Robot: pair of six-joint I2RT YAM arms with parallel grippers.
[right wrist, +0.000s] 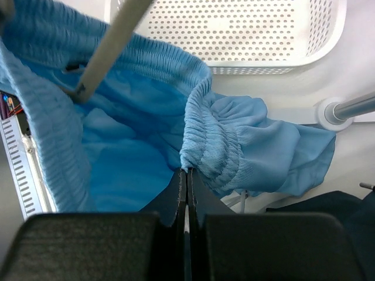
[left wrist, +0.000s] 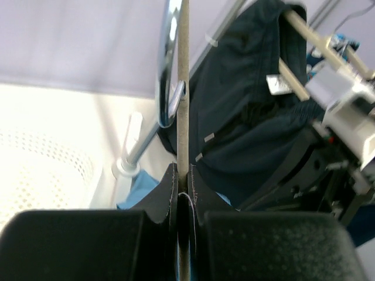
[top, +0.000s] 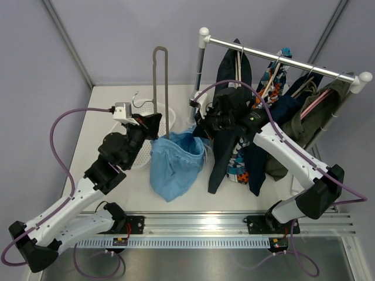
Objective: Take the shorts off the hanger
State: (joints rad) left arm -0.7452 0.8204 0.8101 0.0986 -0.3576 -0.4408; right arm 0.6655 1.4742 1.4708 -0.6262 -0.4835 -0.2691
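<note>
The light blue shorts (top: 174,165) hang from a grey hanger (top: 158,82) held upright above the table. My left gripper (top: 152,125) is shut on the hanger's stem (left wrist: 183,99), and its jaws (left wrist: 183,175) clamp the thin grey rod. My right gripper (top: 202,126) is shut on the elastic waistband of the light blue shorts (right wrist: 205,140), at its right side (right wrist: 186,171). A grey hanger arm (right wrist: 111,50) still passes inside the waistband. The dark navy shorts (top: 229,79) hang on the clothes rail behind my right gripper and also show in the left wrist view (left wrist: 246,111).
A white perforated basket (top: 144,153) stands at the left behind the shorts; it also shows in the right wrist view (right wrist: 246,29). A white clothes rail (top: 281,57) on a steel post (top: 199,76) carries several other garments at the right. The post's foot (right wrist: 335,111) is close to the shorts.
</note>
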